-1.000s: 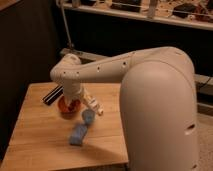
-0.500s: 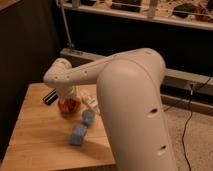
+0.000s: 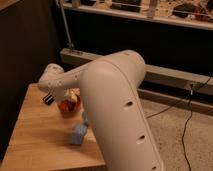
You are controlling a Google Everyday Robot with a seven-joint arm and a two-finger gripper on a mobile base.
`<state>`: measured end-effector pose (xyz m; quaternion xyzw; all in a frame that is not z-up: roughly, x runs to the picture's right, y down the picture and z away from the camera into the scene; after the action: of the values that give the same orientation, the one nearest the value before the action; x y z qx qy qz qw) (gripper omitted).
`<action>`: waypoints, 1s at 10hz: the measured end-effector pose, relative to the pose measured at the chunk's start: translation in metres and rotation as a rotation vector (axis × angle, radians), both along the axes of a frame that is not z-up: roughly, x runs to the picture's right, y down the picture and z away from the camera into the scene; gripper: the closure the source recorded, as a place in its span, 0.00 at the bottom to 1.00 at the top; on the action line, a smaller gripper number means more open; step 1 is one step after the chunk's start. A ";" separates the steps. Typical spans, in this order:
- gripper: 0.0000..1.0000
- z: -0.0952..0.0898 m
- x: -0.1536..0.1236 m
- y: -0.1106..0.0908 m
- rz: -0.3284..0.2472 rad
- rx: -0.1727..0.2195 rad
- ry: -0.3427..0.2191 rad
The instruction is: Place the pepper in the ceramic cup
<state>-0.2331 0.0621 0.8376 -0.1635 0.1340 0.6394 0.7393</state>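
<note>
Camera view. The wooden table (image 3: 35,137) carries four things, close together near its right side:
- an orange-brown bowl (image 3: 70,110)
- a small pale blue cup (image 3: 84,120) just beside the bowl on the near right, mostly hidden by the arm (image 3: 112,95)
- a flat blue pad (image 3: 77,135) in front of the cup
- a black-and-white striped object left of the bowl

A reddish-orange lump in the bowl is probably the pepper (image 3: 66,103), though I cannot confirm it. The cup stands upright, so a short carry from the bowl would reach it. I see nothing inside the cup, though most of it is covered.

The arm reaches across from the right and bends down at the wrist. This puts the white end effector (image 3: 48,99) above the bowl, clear of the table. Judgement: that placement suits a reach into the bowl for the pepper, so the pick is not yet done.

The end effector's jaws stand wide apart and I see nothing held between them. I cannot tell whether it touches the bowl's rim or only hangs clear of it.
</note>
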 end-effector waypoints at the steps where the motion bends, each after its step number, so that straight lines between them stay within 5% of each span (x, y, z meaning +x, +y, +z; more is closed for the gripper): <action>1: 0.35 0.003 0.000 0.001 -0.001 0.002 0.003; 5: 0.35 0.023 0.007 0.004 0.005 0.004 0.014; 10: 0.35 0.038 0.010 0.004 0.026 0.003 -0.062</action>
<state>-0.2234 0.0657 0.8758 -0.1837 0.1079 0.6436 0.7351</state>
